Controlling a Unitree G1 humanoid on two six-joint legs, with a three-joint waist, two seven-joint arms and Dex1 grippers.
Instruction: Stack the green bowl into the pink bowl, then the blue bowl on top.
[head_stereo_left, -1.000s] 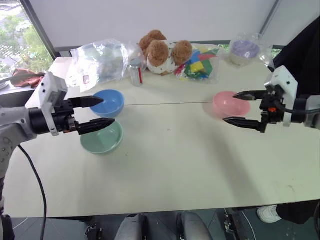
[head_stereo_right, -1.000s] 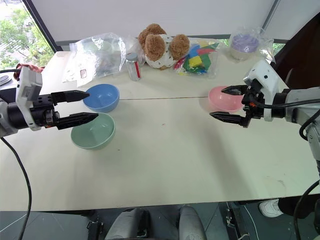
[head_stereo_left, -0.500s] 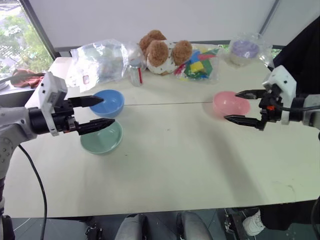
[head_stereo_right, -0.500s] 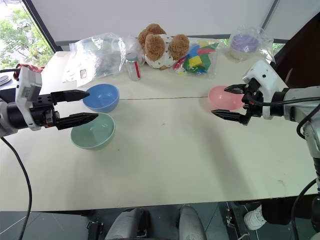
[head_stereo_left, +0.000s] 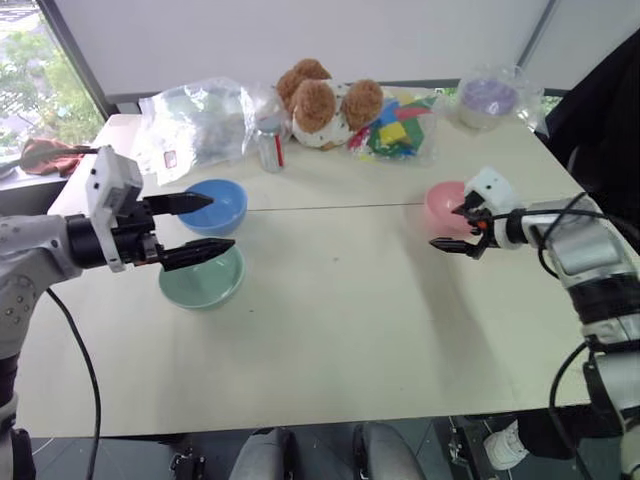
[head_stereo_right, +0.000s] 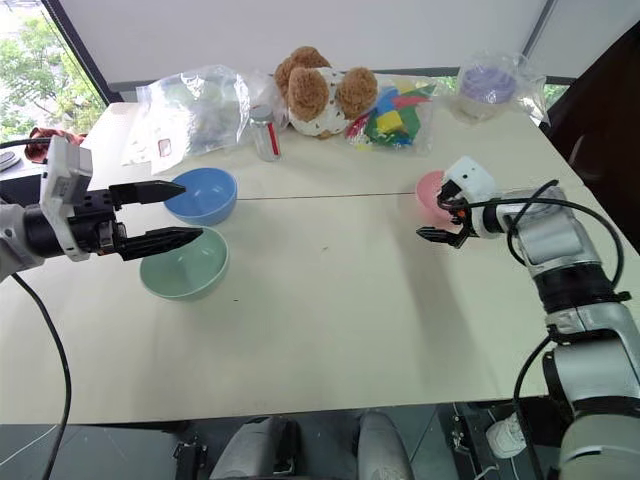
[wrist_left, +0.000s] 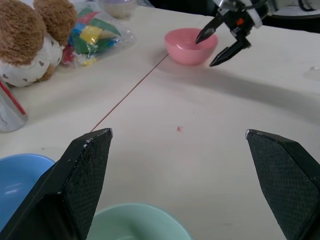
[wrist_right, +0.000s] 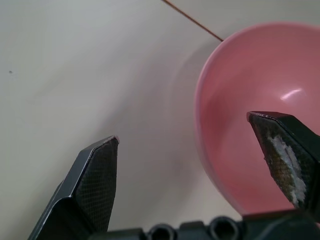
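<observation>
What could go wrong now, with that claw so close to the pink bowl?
The right gripper has its jaws open astride the pink bowl's rim, one finger inside and one outside. Closing off-centre could tip the bowl or push it across the table. The left gripper hangs open over the green bowl, with the blue bowl right beside; a careless grab might knock that one.

Left gripper (head_stereo_left: 197, 227): I hold it near level, forearm entering from the left edge, jaws wide apart, nothing between the fingers (wrist_left: 82, 175), pointing toward the right arm.

Right gripper (head_stereo_left: 458, 228): I have it angled downward, pointing left, elbow bent, jaws spread wide. One fingertip (wrist_right: 287, 160) sits over the pink bowl (wrist_right: 250, 125) interior, the other outside its rim; no contact evident.
</observation>
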